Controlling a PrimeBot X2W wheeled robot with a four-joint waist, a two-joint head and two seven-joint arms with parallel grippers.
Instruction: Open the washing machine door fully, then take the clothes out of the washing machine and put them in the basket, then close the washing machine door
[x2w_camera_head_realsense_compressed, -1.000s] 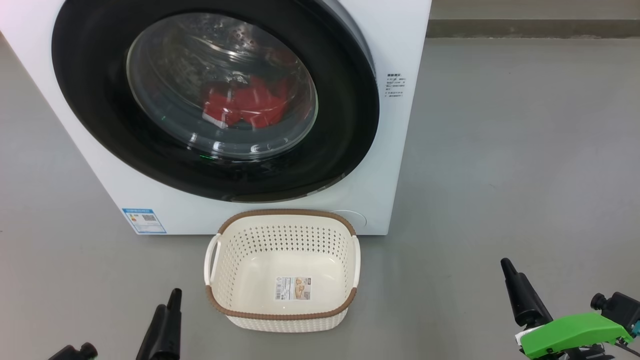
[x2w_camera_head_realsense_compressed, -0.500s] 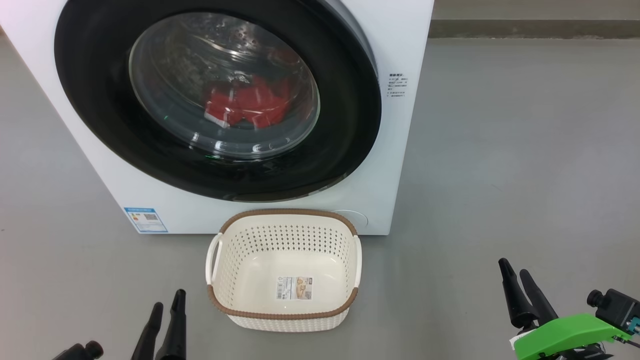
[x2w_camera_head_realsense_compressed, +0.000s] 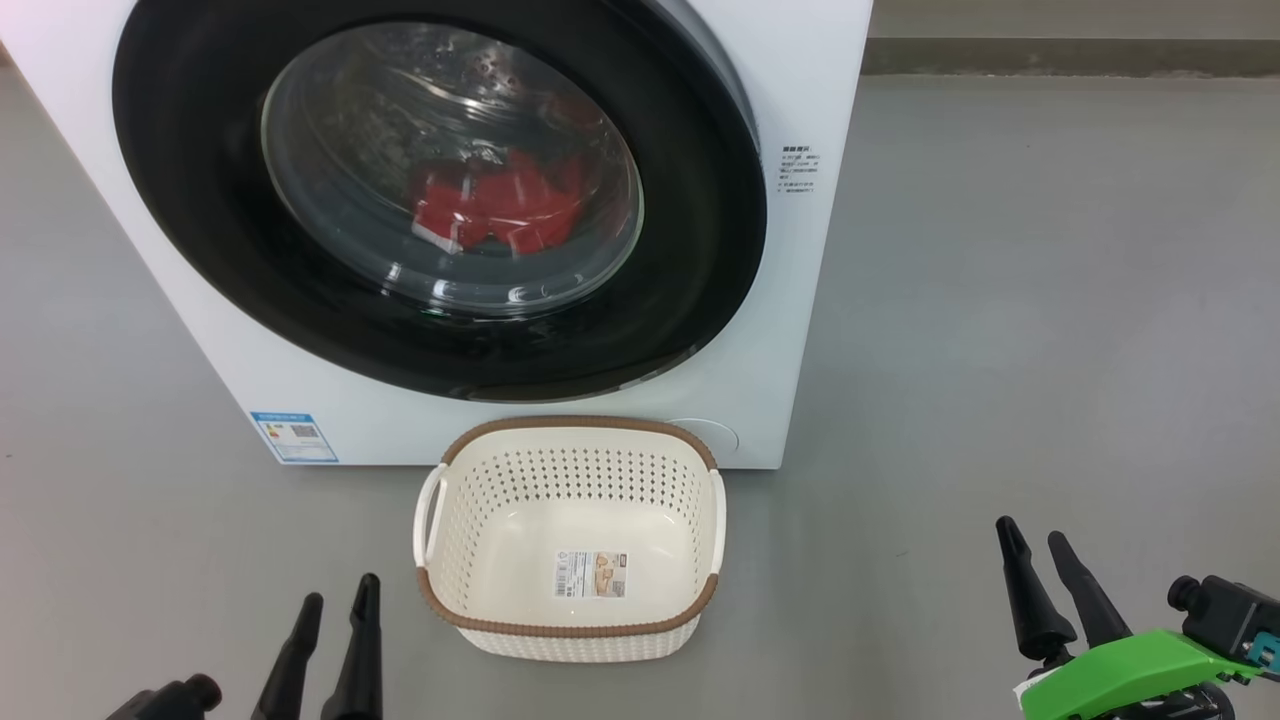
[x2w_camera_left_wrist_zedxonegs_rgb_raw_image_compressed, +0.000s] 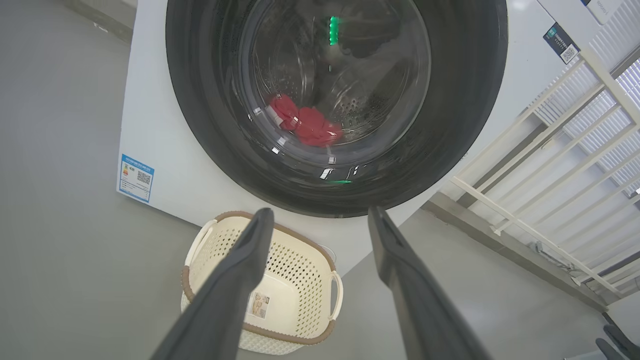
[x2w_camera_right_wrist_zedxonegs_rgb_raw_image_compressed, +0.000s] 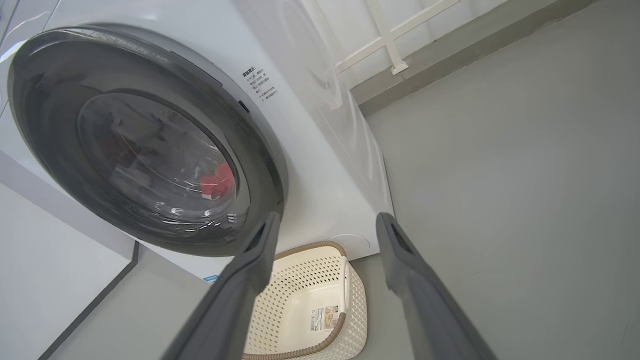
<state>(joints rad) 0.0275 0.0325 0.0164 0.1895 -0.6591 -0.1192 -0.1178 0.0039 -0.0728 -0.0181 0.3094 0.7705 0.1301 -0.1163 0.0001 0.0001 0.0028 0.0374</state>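
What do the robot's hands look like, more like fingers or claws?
The left gripper and the right gripper each have two long, slim fingers, matt black to dark grey, tapering to blunt points, more like tongs than a hand. Behind the right one sit a bright green plastic cover and a black block with a round knob.

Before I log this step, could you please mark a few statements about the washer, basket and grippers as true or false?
1. The washing machine door is shut. True.
2. Red clothes lie behind that door. True.
3. The basket stands in front of the washing machine. True.
4. The basket holds a garment. False: it holds only a paper label.
5. Both grippers are shut. False: the left gripper and the right gripper stand open.
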